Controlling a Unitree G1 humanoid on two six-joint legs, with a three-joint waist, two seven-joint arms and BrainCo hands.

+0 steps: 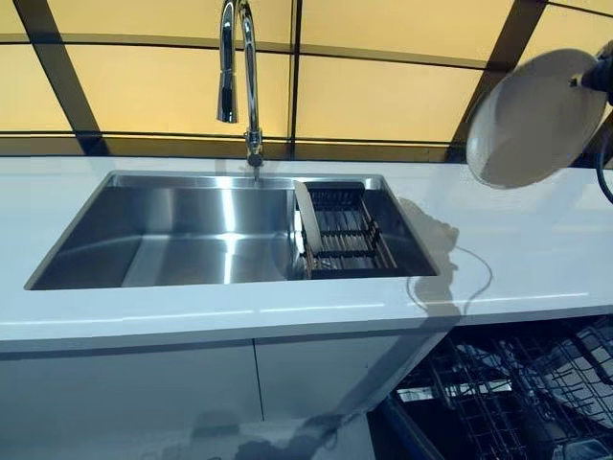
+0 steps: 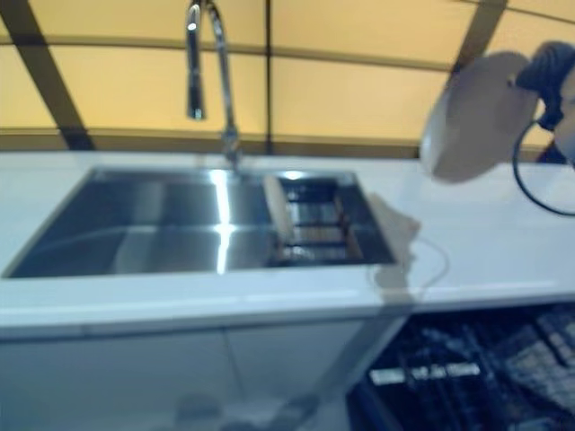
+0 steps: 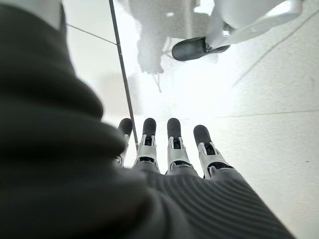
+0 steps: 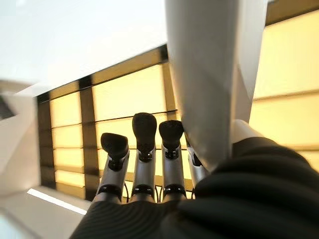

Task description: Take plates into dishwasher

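A white plate [image 1: 536, 120] is held up in the air above the right end of the counter, tilted on edge, with my right hand [image 2: 546, 68] pinching its rim at the far right. In the right wrist view the plate [image 4: 214, 74] stands edge-on beside the fingers [image 4: 143, 144]. Another plate [image 1: 306, 226] stands upright in a dark dish rack [image 1: 347, 233] inside the sink [image 1: 172, 240]. The dishwasher's wire rack [image 1: 517, 393] lies pulled out below the counter at the lower right. My left hand [image 3: 164, 149] shows only in its wrist view, fingers straight, hanging over the floor and holding nothing.
A tall chrome tap [image 1: 239, 77] rises behind the sink. The white counter [image 1: 536, 259] runs across the view, with white cabinet doors [image 1: 192, 383] beneath. A yellow panelled wall with dark bars [image 1: 383, 86] stands behind.
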